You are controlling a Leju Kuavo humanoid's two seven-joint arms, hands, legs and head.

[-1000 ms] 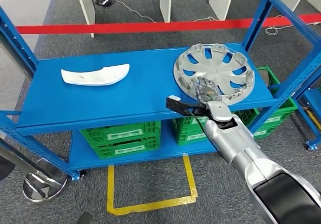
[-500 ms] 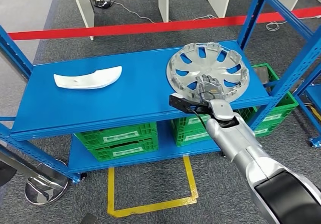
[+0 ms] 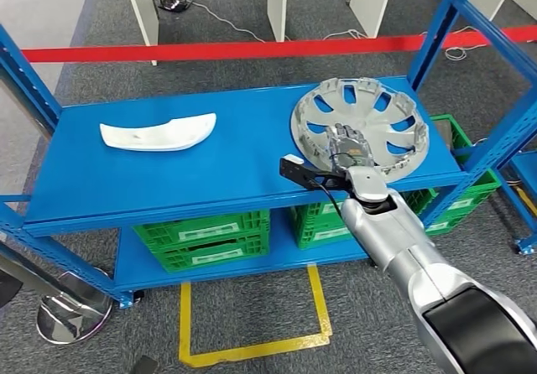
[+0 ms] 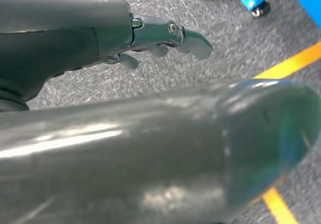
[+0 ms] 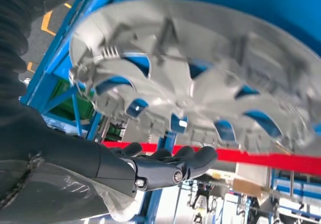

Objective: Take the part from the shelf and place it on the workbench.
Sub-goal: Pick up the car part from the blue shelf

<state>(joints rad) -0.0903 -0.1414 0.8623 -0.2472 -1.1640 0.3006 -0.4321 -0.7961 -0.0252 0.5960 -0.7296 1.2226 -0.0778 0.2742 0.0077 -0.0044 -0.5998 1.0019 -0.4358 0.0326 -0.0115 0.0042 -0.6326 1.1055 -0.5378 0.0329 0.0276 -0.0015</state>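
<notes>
Blue shelf [image 3: 241, 152] w/ silver hubcap [image 3: 359, 127] & white trim piece [image 3: 159, 131], green crates [image 3: 201, 236] below, labels unreadable; right hand [image 3: 346, 146] fingers spread over hubcap, left hand [image 4: 166, 35] grips nothing, fingers apart.

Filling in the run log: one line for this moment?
phase: reaching for part | right hand: over wheel cover, grasp unclear | wheel cover: on shelf | left hand: hanging, holds nothing

The head view looks down on the shelf [image 3: 190, 168]; the right wrist view shares its wheel cover [image 5: 196, 73] close up.
</notes>
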